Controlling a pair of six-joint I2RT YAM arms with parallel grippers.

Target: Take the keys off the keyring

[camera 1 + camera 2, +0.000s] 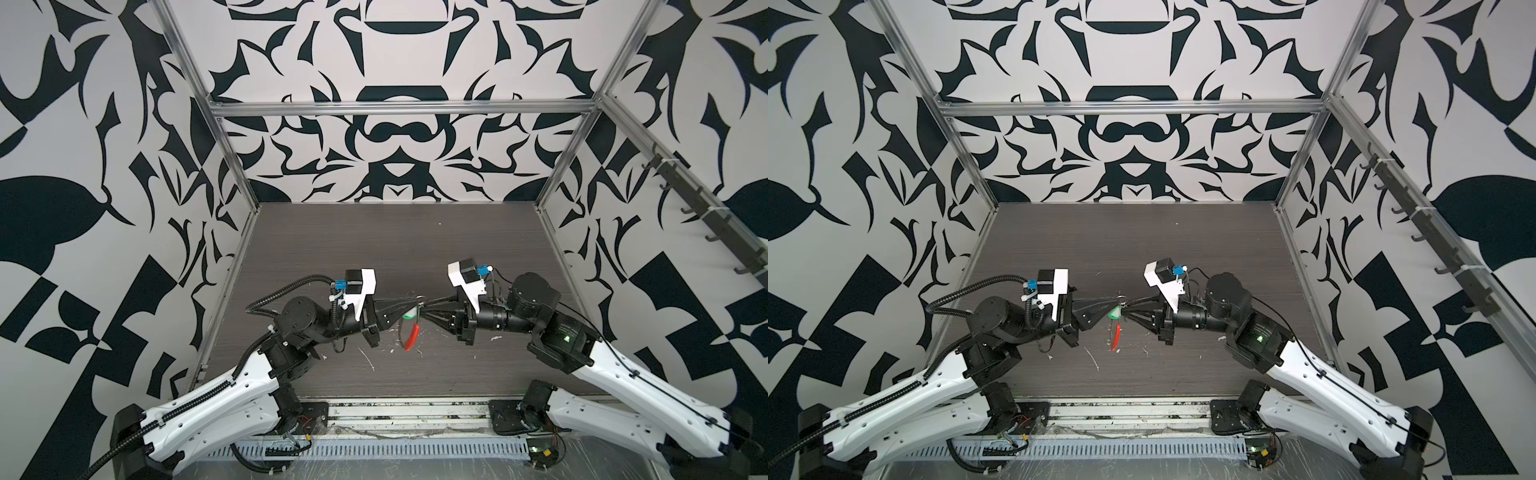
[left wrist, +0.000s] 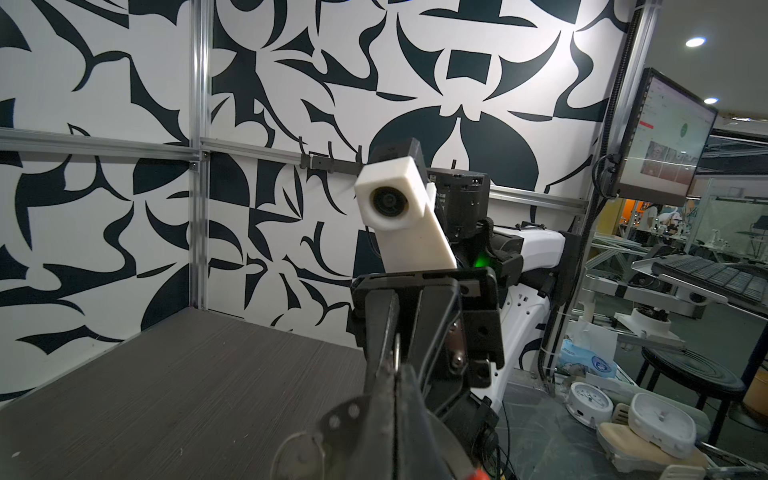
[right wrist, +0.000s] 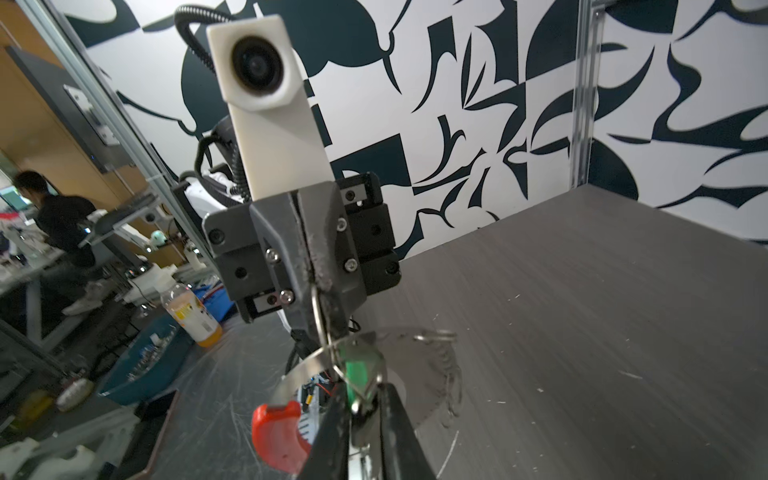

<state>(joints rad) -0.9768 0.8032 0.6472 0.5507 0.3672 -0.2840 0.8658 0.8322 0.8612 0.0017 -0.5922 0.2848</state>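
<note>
Keyring (image 3: 305,363) of thin silver wire, with a curved red sleeve (image 3: 277,432) on one stretch, hangs over the dark wood-grain desk (image 1: 374,249), midway between both arms. The left gripper (image 3: 320,289) is clamped tight on the wire's upper part. The right gripper (image 1: 424,311), almost tip to tip with it, has its jaws nearly together, closing on the metal at the top of the keyring, beside the green plastic tag (image 3: 356,370). Text on the monitor (image 2: 665,137) is too small to read.
</note>
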